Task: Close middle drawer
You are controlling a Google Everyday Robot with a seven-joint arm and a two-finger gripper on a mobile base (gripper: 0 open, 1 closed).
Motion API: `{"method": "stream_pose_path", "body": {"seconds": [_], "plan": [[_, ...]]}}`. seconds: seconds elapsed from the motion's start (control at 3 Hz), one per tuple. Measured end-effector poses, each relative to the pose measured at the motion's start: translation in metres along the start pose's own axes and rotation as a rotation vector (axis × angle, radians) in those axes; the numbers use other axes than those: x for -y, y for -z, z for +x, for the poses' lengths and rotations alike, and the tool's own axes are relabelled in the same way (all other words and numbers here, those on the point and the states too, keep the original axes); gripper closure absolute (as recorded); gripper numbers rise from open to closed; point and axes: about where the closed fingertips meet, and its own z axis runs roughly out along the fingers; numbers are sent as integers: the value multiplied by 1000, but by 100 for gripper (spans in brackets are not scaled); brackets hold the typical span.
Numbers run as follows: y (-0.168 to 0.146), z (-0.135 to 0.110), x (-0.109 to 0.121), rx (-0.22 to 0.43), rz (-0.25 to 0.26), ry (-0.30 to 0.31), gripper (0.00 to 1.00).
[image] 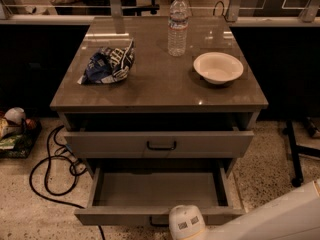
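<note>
Looking down on cabinet, glossy top carrying water bottle, white bowl, crumpled chip bag. Top drawer slightly out. Middle drawer below it pulled far out toward camera, shallow tray exposed, front edge near bottom of view. Gripper, white rounded head, overlaps that front edge, right of centre; open or closed, cannot tell. Speckled floor either side; black cable loops left.

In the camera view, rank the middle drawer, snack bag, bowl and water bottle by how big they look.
1. Middle drawer.
2. Snack bag and bowl, about alike, not ranked.
3. Water bottle, though farthest away.
The tool sits at the bottom edge, by the drawer's front.
</note>
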Motion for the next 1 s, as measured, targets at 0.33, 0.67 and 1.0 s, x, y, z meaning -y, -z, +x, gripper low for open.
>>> {"method": "stream_pose_path", "body": {"seconds": [0.33, 0.67, 1.0], "plan": [[0, 0, 0, 0, 2, 0, 100], [-6, -2, 6, 11, 41, 2, 100], [-3, -2, 8, 11, 43, 2, 100]]}}
